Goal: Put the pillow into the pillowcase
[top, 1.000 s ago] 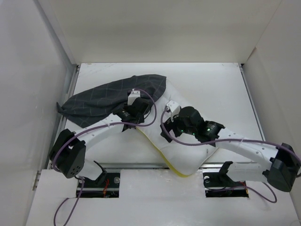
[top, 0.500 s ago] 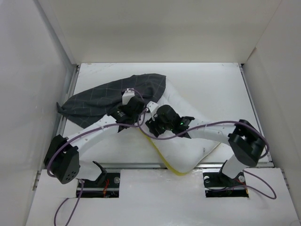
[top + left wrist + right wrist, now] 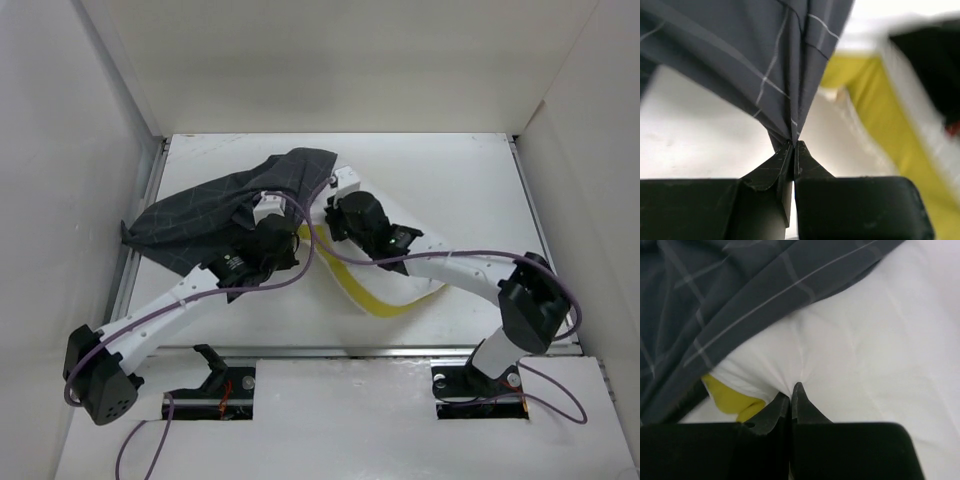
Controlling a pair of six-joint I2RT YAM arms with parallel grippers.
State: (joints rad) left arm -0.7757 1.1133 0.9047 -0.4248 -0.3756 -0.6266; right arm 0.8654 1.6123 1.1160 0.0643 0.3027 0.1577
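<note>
Worktop [image 3: 470, 180]: the work sits left of centre, toward the far-left corner.

Pillow [image 3: 375, 280] lies diagonally mid-worktop. Its far end is under the edge of the pillowcase [image 3: 200, 215]. The near end and yellow band [image 3: 350, 295] are exposed, pointing at the near edge. Pillowcase is bunched toward the left edge and looks mostly unfilled. My read: insertion has barely begun, with most of the pillow outside.

Left claw [image 3: 792, 145] is closed, pinching a fold of pillowcase fabric into a taut ridge. Right claw [image 3: 791, 388] is closed on a pucker of the pillow's white cover, just beside the case hem. A yellow corner shows under that hem.

How to do it well, as I see it:
- Left lifts the hem to hold the mouth open rather than dragging it.
- Right pushes the pillow toward the left edge, along the case's long axis.
- Left counter-pulls toward the right so the case slides over.

Risks:
- The right pinch is thin, so the cover may slip.
- Left may hold both layers, which would shut the mouth. I can't tell from the wrist view.

Regrip lower on the pillow once the hem bunches.
</note>
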